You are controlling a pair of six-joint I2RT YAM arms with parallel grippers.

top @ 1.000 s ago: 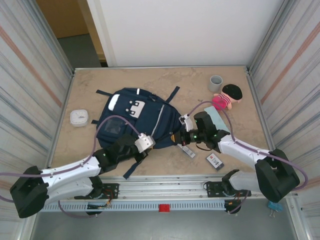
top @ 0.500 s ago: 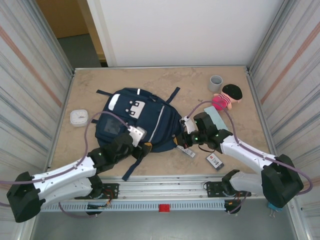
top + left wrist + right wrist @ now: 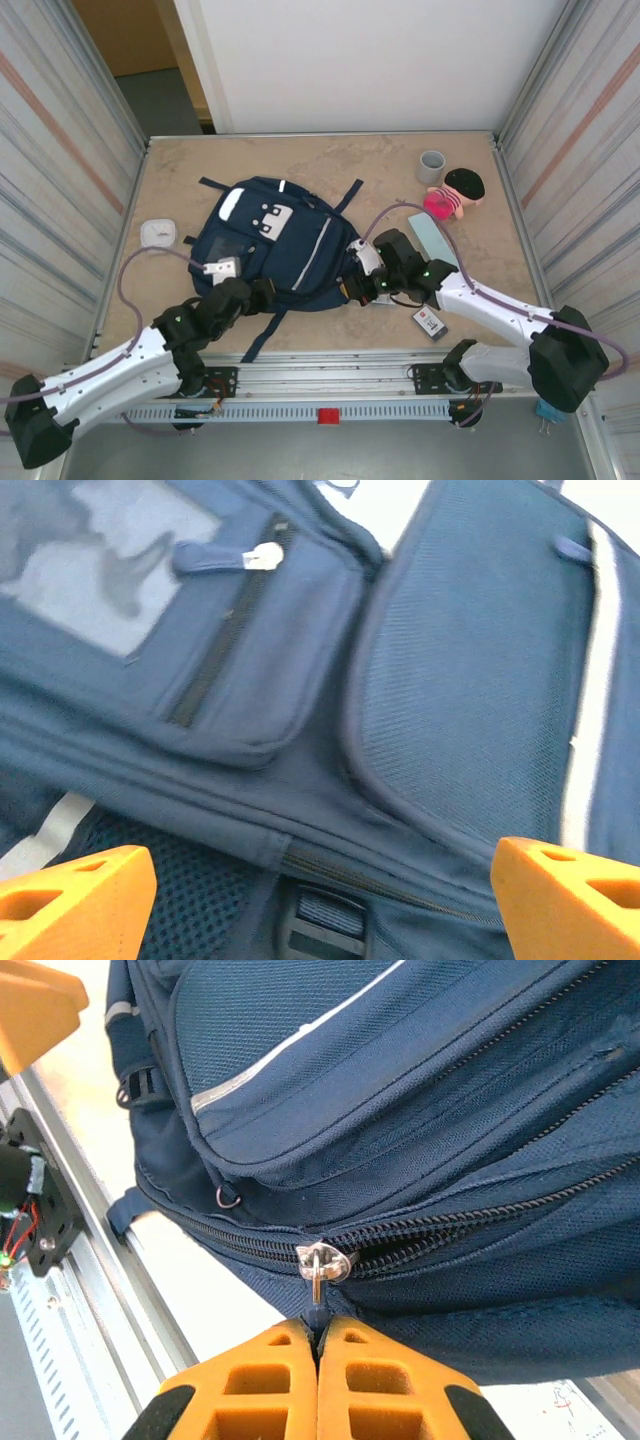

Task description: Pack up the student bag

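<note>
Left gripper had pulled back near-left and sprung apart, holding nothing. The student bag had shifted slightly and lay flat mid-table. Right gripper was clamped on the zipper pull at the bag's near-right edge. Far right stood a doll and a grey cup, contents unseen. The far table strip was open.

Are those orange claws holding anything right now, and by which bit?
The right gripper pinches the student bag by its zipper pull. The left gripper is open over the bag, holding nothing.
</note>
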